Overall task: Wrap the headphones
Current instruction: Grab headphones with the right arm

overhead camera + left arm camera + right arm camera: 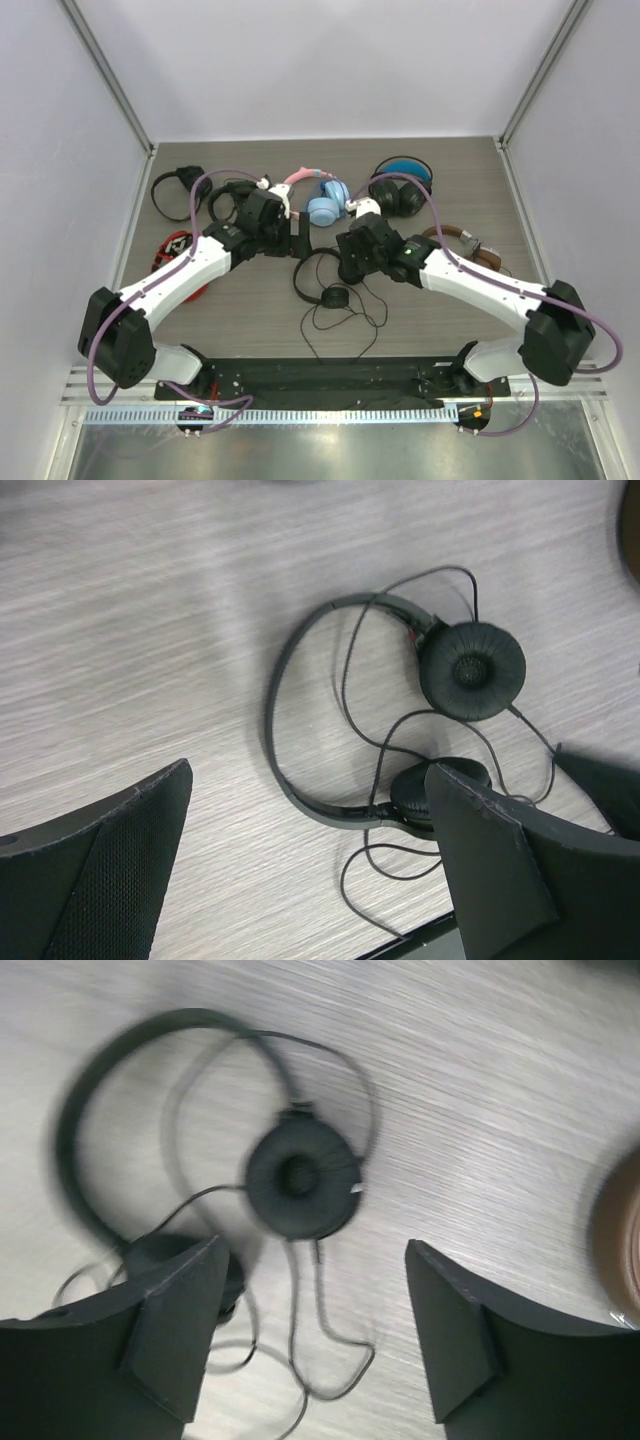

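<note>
The slim black headphones (336,298) lie flat on the wooden table between my two arms, their thin cable (345,330) in loose loops toward the near edge. My left gripper (296,238) hovers just left of the headband, open and empty. In the left wrist view the headband (290,730) and one earcup (471,670) show, and the other earcup (415,788) is partly behind my finger. My right gripper (345,262) hangs open above the right side. The blurred right wrist view has an earcup (300,1178) and cable loops (330,1330) below its open gripper (313,1248).
Other headphones lie along the back: a pink-and-blue pair (322,200), a bulky black pair with blue lining (400,185), black pairs (178,190) at the far left, a brown pair (465,245) at the right. A red-and-black item (178,250) sits under the left arm.
</note>
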{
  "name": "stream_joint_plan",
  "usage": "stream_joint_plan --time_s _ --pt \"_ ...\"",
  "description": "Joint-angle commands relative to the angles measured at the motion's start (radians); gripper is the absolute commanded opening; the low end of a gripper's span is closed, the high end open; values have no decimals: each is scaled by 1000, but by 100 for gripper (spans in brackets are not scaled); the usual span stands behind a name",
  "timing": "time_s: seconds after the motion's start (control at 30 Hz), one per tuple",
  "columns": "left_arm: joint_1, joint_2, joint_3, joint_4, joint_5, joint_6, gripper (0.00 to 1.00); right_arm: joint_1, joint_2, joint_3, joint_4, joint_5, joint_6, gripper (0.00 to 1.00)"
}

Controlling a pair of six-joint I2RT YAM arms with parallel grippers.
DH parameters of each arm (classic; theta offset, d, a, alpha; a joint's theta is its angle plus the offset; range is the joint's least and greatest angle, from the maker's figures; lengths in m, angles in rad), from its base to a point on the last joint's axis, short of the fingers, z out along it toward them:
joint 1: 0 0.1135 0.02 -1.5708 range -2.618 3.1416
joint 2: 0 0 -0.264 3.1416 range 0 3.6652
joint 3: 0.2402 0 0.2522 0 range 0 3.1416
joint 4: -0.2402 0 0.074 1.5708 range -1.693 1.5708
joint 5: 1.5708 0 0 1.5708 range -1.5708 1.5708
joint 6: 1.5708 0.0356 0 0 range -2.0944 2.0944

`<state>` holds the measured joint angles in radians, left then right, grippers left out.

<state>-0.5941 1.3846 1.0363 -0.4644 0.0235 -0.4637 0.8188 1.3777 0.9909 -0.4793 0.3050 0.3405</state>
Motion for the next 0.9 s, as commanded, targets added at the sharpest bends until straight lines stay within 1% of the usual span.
stream_joint_plan --time_s 0.0,0.03,0.1,0.2,0.33,0.47,0.6,0.77,0.87 --pt "13 -38 62 -57 -63 23 100 43 -55 12 18 -170 -141 75" --pt "17 -38 70 -74 -69 23 100 81 -34 14 12 -173 -185 72" --pt "33 -38 83 -101 -74 23 100 105 -5 26 -4 -178 -215 69" --pt "54 -48 80 -117 -68 26 100 135 53 38 -8 -198 -265 68" --pt "82 -71 54 -120 -57 26 100 157 122 58 -8 -222 -327 66" --pt "91 -85 38 -118 -46 25 100 164 172 72 -8 -204 -336 65" --pt "94 -91 30 -115 -40 20 100 172 211 83 -7 -210 -367 61" --pt "96 -87 25 -114 -39 20 100 187 250 106 -7 -219 -377 63" --pt "96 -88 25 -114 -37 22 100 195 285 111 -2 -204 -385 67"
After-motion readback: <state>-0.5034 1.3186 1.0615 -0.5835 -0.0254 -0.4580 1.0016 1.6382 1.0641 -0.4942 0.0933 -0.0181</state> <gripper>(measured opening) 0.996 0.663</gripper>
